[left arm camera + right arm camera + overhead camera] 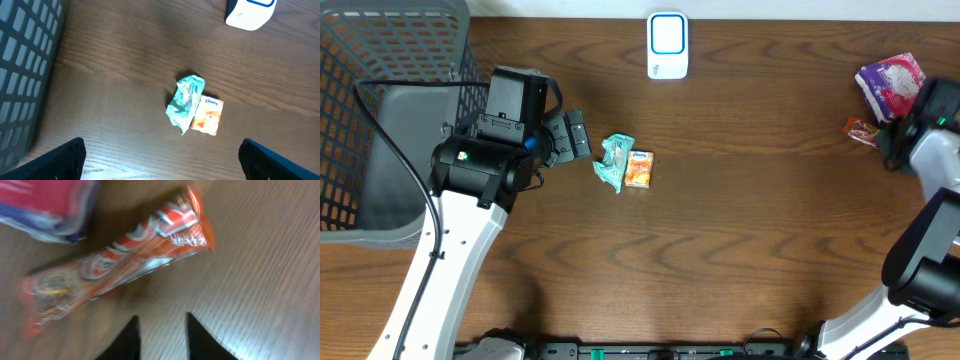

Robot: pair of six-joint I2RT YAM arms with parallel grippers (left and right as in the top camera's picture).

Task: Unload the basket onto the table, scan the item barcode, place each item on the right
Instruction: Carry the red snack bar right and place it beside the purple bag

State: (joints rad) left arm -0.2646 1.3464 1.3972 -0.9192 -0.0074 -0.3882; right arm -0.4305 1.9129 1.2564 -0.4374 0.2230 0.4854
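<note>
A white barcode scanner (667, 45) with a blue window stands at the table's far edge, and its corner shows in the left wrist view (248, 13). A teal packet (615, 160) (184, 101) and an orange packet (639, 169) (207, 116) lie touching mid-table. My left gripper (578, 135) (162, 162) is wide open just left of them, holding nothing. At the far right a red-orange snack wrapper (861, 129) (125, 260) lies beside a pink-purple bag (890, 85) (45, 205). My right gripper (161, 322) hovers just short of the wrapper, its jaws a little apart over bare wood.
A grey mesh basket (380, 100) (25, 65) fills the left side, with the left arm's forearm next to it. The right arm (930, 150) stands at the table's right edge. The table is brown wood.
</note>
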